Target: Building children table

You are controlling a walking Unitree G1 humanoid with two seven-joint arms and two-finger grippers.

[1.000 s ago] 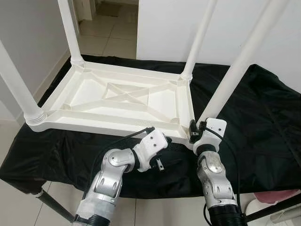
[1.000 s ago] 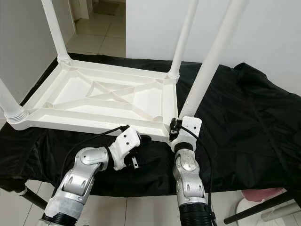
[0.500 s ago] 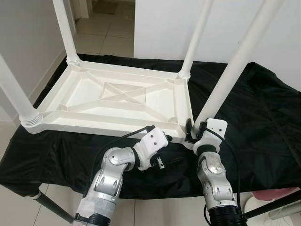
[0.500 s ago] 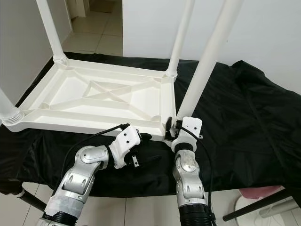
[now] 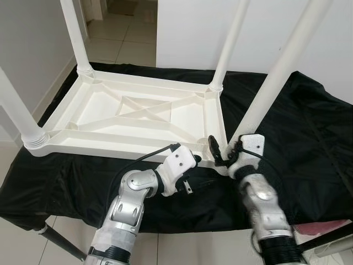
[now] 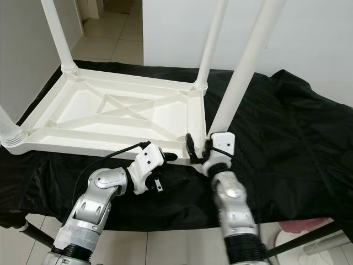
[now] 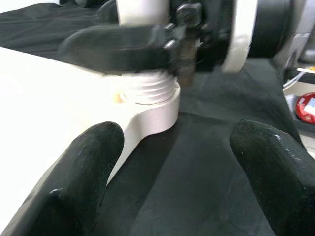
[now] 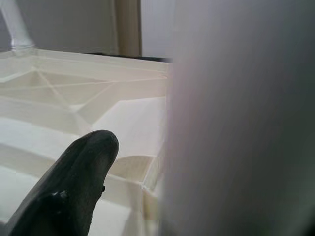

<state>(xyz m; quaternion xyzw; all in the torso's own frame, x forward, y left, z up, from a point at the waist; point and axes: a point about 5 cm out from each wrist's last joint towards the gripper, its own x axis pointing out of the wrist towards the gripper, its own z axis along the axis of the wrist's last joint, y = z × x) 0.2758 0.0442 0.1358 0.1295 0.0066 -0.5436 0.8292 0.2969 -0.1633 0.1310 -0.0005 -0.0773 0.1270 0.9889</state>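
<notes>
A: R gripper (image 5: 220, 155) first?

B: At the near right corner of the upturned white table top (image 5: 138, 118), fingers spread around the base of the near right leg (image 5: 273, 83). One black finger (image 5: 213, 148) sits on the table-top side of the leg; the other is hidden behind the white wrist housing. In the R wrist view the leg (image 8: 241, 118) is a big blur right against the camera, w/ one fingertip (image 8: 74, 182) beside it over the ribbed underside. Whether the pads actually touch the leg, can't tell.

A: L gripper?

B: L gripper (image 5: 190, 171) is low, just below the table top's near edge, pointing toward that same corner. Fingers wide apart, nothing between them. L wrist view shows both black fingers (image 7: 93, 162) w/ the threaded collar (image 7: 150, 91) of the leg socket beyond, and the R gripper across it.

A: Table itself?

B: Upside down on a black cloth (image 5: 309, 132) draped over a stand. Four white legs up: far left leg (image 5: 74, 33), far right leg (image 5: 229, 44), near left leg (image 5: 16, 107), plus the near right one. Cross ribs visible on the underside.

A: Around it?

B: White wall (image 5: 198, 27) behind, tiled floor (image 5: 118, 38) running through a doorway at far left. Something pink (image 6: 300, 226) low by the stand at near right, too cut off to ID.
</notes>
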